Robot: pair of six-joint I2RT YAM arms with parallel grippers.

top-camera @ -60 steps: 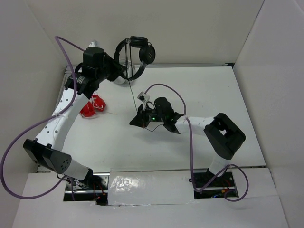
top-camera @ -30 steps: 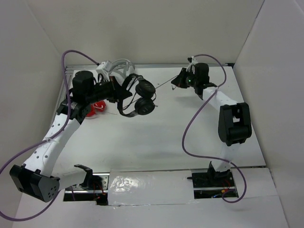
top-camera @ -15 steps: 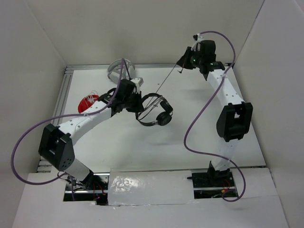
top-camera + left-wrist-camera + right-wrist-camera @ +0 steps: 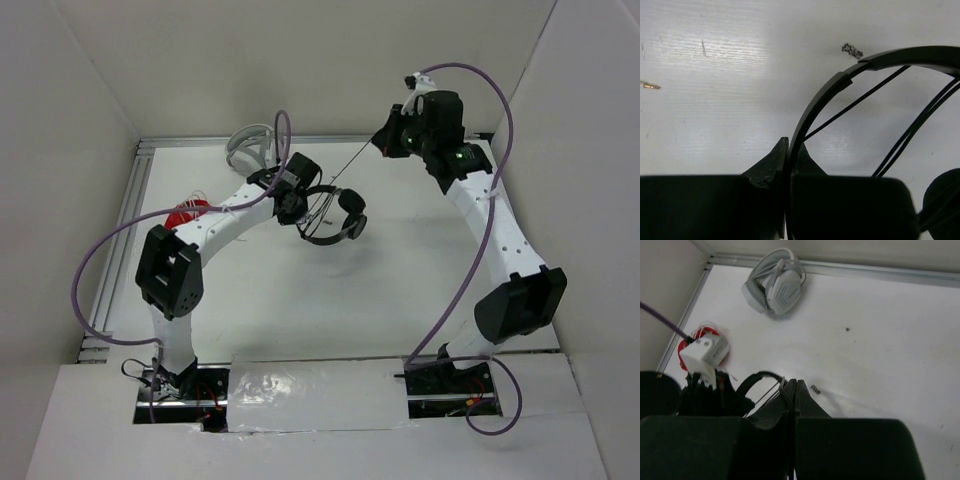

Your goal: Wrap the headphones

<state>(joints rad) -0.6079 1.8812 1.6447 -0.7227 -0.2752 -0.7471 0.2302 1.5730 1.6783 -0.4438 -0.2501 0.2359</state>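
Note:
The small black headphones [image 4: 338, 216] hang just above the middle of the table, with my left gripper [image 4: 298, 204] shut on the thin headband [image 4: 840, 82]. In the left wrist view the band runs straight down between the fingertips of the left gripper [image 4: 789, 150]. Cord strands [image 4: 860, 100] cross the band's arc. From the headphones the thin cord [image 4: 350, 166] stretches taut up to my right gripper [image 4: 384, 141] near the back wall. In its own wrist view the right gripper [image 4: 792, 385] is shut, with the cord [image 4: 784, 389] lying over its left finger and into the jaws.
Bulky white headphones [image 4: 250, 148] [image 4: 775, 287] lie at the back left by the wall. A red bundle [image 4: 186, 213] [image 4: 702, 335] sits at the left, beside the left arm. White walls stand on the left, back and right.
The left arm swung the headphones from the back wall down to the table's middle. The right gripper carried the cord from the centre to the back right, pulling it taut.

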